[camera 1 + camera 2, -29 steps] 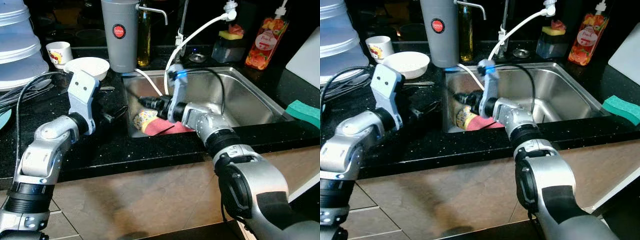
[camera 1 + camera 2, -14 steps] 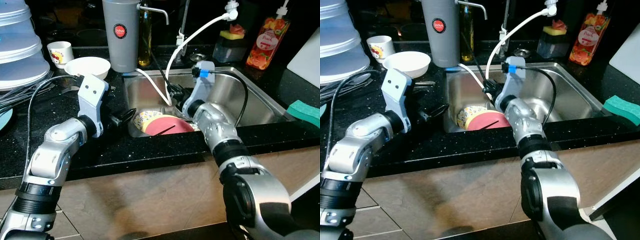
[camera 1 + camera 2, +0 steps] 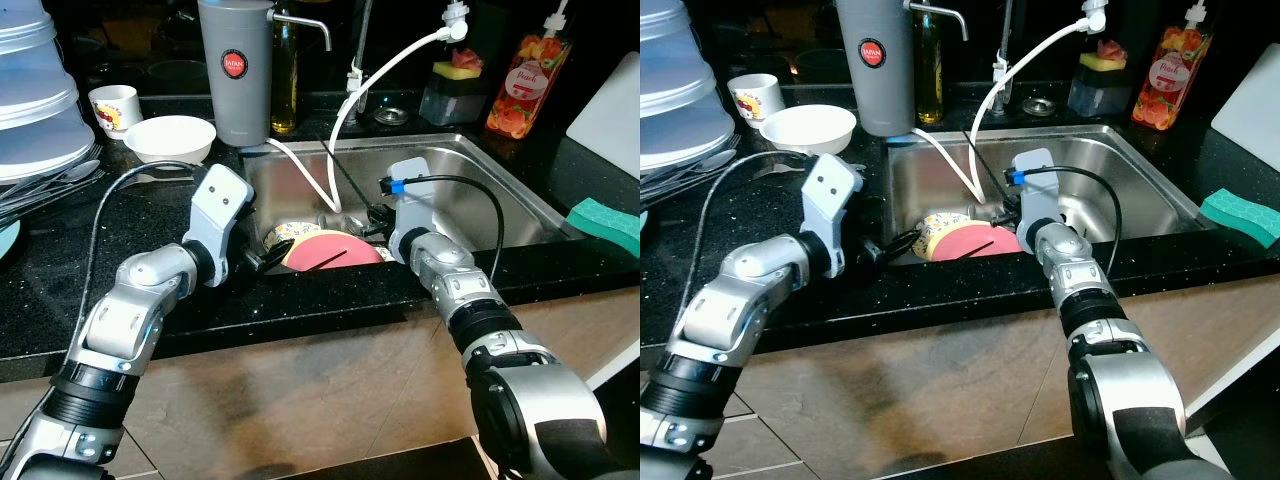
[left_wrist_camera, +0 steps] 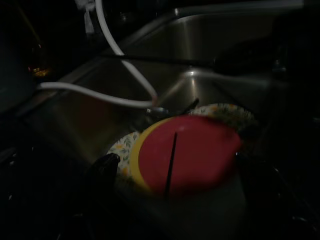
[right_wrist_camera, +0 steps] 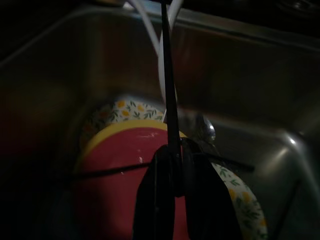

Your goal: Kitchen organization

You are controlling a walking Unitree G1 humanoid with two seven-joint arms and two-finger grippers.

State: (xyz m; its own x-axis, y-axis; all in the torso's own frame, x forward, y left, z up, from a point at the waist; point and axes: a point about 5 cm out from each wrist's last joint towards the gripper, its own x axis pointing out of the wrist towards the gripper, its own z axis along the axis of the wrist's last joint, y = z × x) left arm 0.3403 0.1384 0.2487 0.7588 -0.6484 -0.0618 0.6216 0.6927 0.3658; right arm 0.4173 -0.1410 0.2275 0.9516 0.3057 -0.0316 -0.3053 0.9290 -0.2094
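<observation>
Here, at a steel sink (image 3: 500, 195) set in a black counter (image 3: 150, 290): putting dishes and cutlery into the basin, by the look of it, as one step of tidying the kitchen

Down in the basin's near left corner, a red plate (image 3: 330, 252) with a yellow rim, stacked on a floral plate (image 3: 285, 233), a spoon (image 5: 205, 129) tucked at the far edge and a white hose (image 3: 330, 165) trailing in from the tap

Right gripper (image 5: 172, 172) low over the red plate, fingers pinched tight on a thin black stick (image 5: 167, 75) that rises up out of the sink; a second thin stick (image 4: 170, 162) lying flat across the red plate

Left gripper (image 3: 268, 262) poised at the sink's near left rim, just beside the plates, fingers spread and holding nothing, one finger (image 4: 102, 167) dark against the floral rim in the left wrist view

Next, most likely: lowering the stick and letting it go on the red plate in the sink
</observation>
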